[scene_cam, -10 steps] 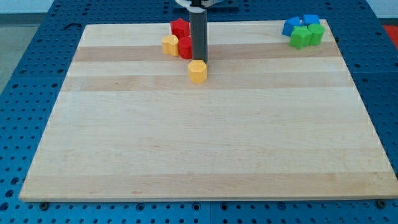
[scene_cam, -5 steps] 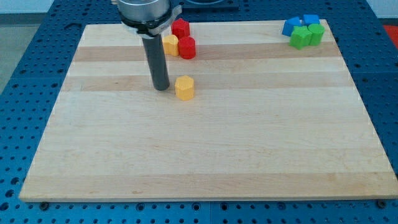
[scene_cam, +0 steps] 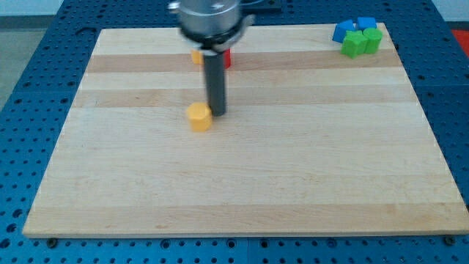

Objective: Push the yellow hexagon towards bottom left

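**Camera view: rod closes on yellow block mid-board**

Pictured from the camera view: my tip (scene_cam: 217, 112) set down just beside the yellow hexagon (scene_cam: 198, 116), on its upper-right side, touching or very nearly so. No gripper fitted, so nothing spread, pressed together or pinching; only a straight dark rod ending on the wooden board (scene_cam: 242, 183). Yellow hexagon placed left of centre, in the upper half of the board, with bare wood toward the bottom left corner.

Partly hidden behind the rod near the view's top: a second yellow block (scene_cam: 196, 55) and a red block (scene_cam: 226, 59), shapes not clear. Well apart at the top right corner: two blue blocks (scene_cam: 355, 28) and two green blocks (scene_cam: 361, 42).

Main risk, judged from this layout: an off-centre push. Contact on one corner of the hexagon likely to spin it and let it slip past the rod, sending it straight left or straight down instead of diagonally. Also possible: too long a push, carrying it off the board's left or bottom edge. Little danger of disturbing the other blocks, all behind the line of travel.
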Action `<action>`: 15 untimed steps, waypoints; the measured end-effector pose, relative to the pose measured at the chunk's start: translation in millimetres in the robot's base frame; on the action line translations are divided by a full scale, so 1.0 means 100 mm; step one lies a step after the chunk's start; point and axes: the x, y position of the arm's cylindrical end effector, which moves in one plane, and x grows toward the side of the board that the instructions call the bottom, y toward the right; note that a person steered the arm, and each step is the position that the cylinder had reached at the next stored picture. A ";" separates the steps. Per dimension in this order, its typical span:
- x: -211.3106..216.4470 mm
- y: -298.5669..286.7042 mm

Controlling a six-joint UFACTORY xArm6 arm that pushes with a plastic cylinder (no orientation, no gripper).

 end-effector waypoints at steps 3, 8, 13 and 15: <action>0.10 -0.42; 0.93 -0.36; 1.02 -1.00; 0.98 -1.12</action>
